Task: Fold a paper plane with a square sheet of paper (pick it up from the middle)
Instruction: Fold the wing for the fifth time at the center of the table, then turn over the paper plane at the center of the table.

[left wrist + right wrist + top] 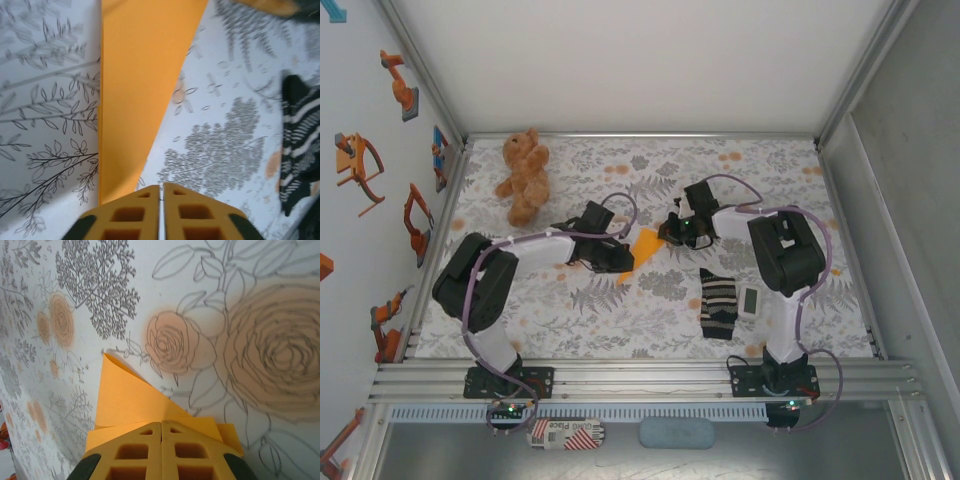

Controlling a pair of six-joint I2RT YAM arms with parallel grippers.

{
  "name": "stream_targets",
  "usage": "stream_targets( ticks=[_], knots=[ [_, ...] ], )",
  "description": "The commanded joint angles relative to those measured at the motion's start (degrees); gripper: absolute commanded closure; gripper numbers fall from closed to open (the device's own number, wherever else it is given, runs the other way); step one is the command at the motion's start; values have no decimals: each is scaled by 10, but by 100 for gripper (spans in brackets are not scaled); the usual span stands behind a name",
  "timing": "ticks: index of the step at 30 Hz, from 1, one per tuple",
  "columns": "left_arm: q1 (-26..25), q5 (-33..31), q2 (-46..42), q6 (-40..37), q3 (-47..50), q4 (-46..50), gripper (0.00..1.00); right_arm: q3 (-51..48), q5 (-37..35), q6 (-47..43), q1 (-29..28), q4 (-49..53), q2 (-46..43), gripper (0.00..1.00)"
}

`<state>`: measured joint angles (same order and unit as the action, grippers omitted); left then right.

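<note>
The square sheet of paper, orange-yellow, is folded into a narrow pointed paper plane [642, 248] lying between my two grippers at mid-table. My right gripper [670, 232] sits at its wide far end. In the right wrist view the right gripper [161, 424] is shut on the paper [130, 400], and a flap rises from its tips. My left gripper [620, 262] is at the pointed near end. In the left wrist view the left gripper [161, 187] has its jaws together but for a hairline slit, with nothing seen between them. There the paper [135, 90] runs just left of the tips.
A brown teddy bear [523, 172] lies at the back left. A striped black-and-white sock [718, 303] and a small white device [751, 301] lie at the front right, near the right arm. The sock [300, 145] is also at the right edge of the left wrist view.
</note>
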<state>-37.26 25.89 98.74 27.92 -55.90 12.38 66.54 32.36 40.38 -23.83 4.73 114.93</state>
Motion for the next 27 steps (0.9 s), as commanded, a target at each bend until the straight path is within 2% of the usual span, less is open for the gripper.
stream_targets(
  ticks=[1,4,6,9,12,16,21,23,27],
  knots=[
    [17,-6,-55,6,-19,16,79,40,-4,-35,-3,56,-66,97],
    [34,-39,-96,13,-12,25,55,61,-44,-47,-13,111,-103,85],
    [46,-88,-119,20,-9,52,42,76,-92,-52,-23,168,-116,79],
    [66,-174,-143,20,-9,102,27,82,-173,-45,-55,211,-134,66],
    [84,-216,-169,21,8,105,17,91,-251,-6,-87,248,-142,58],
    [105,-243,-195,25,28,102,6,117,-330,65,-135,285,-127,50],
    [123,-252,-211,28,44,97,0,184,-404,131,-185,335,-63,48],
    [125,-256,-220,29,53,90,4,207,-432,152,-200,348,-39,47],
    [131,-252,-226,33,61,87,4,247,-450,181,-217,374,6,47]
  ],
)
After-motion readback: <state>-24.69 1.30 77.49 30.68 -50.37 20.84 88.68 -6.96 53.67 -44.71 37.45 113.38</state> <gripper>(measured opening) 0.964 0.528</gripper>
